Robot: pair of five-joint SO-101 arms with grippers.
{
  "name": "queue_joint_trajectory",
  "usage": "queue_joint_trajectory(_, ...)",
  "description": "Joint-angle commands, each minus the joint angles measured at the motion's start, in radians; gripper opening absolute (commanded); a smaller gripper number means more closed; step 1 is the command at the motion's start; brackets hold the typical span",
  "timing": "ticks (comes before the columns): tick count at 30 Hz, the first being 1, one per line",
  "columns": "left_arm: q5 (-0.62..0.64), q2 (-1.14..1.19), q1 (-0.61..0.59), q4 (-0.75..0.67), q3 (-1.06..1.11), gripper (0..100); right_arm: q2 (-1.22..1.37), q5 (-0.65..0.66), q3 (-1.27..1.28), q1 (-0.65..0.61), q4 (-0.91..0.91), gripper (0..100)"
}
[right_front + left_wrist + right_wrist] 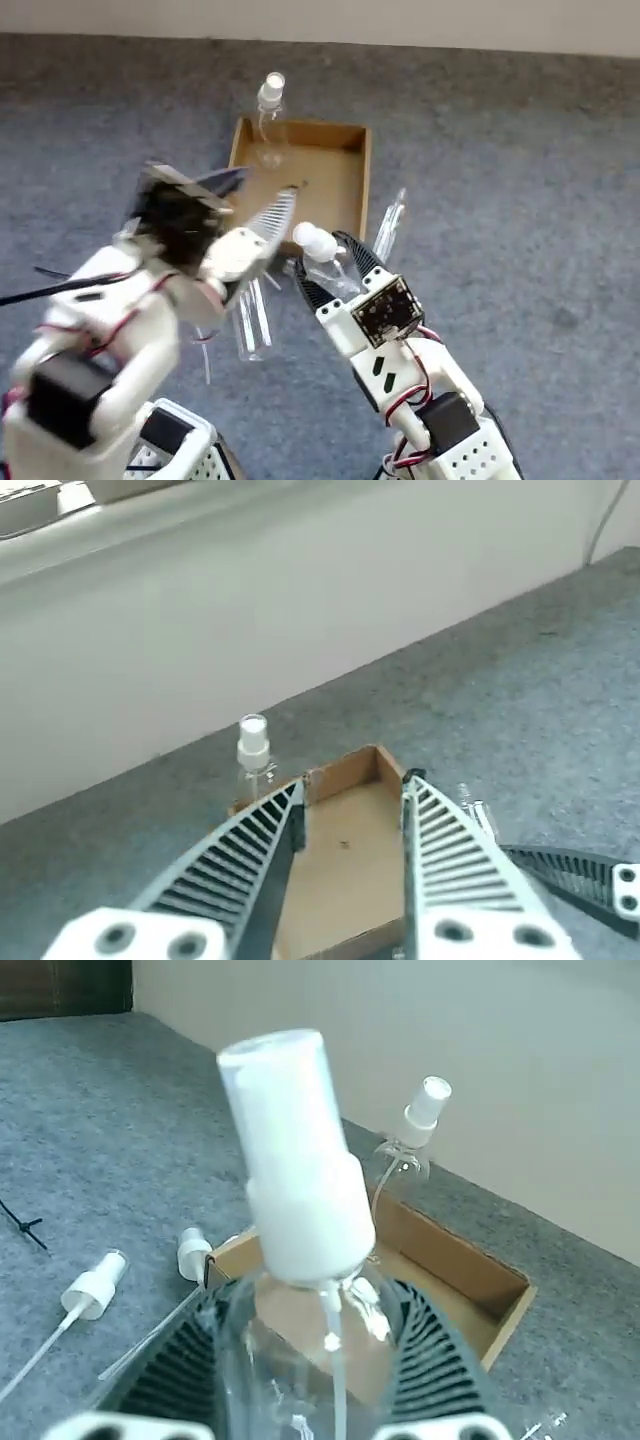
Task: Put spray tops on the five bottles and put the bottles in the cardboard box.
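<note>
My right gripper point(322, 255) is shut on a clear bottle point(300, 1380) with a white spray top point(297, 1160), held upright just in front of the cardboard box point(320, 185). My left gripper point(355, 785) hangs open above the box's near left side, nothing between its fingers point(450, 850). Another capped bottle point(270, 110) stands at the box's far edge, also seen as the capped bottle point(253, 745) in the left wrist view. One uncapped bottle point(253, 320) lies on the carpet in front of the box. A second one point(388, 225) lies to the box's right.
Two loose spray tops point(90, 1295) point(192, 1253) with tubes lie on the grey carpet in front of the box. A black cable tie point(20, 1225) lies further off. A pale wall point(300, 600) runs behind the box.
</note>
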Motion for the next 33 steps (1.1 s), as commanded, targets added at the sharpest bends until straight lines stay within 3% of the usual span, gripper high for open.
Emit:
queue_joint_trajectory(1, -0.003, -0.004, -0.162, 0.157, -0.081, 15, -0.005, 0.023, -0.070, 0.036, -0.012, 0.5)
queue_joint_trajectory(6, 0.000, -0.004, -0.288, 0.190, 0.061, 16, 0.128, 0.023, -0.257, 0.051, -0.016, 0.5)
queue_joint_trajectory(14, 0.002, -0.005, -0.292, -0.032, 0.407, 16, 0.634, -0.144, -0.621, 0.050, -0.016, 0.5)
queue_joint_trajectory(19, 0.025, -0.021, -0.292, -0.083, 0.516, 21, 0.839, -0.170, -0.731, 0.028, -0.074, 0.5)
queue_joint_trajectory(24, 0.121, -0.197, -0.286, -0.077, 0.618, 29, 0.980, -0.173, -0.746, -0.018, -0.107, 0.5)
queue_joint_trajectory(29, 0.118, -0.464, -0.278, -0.084, 0.751, 29, 1.020, -0.176, -0.748, -0.074, -0.107, 0.5)
queue_joint_trajectory(33, 0.058, -0.622, -0.179, -0.132, 0.858, 29, 1.018, -0.176, -0.750, -0.140, -0.105, 0.5)
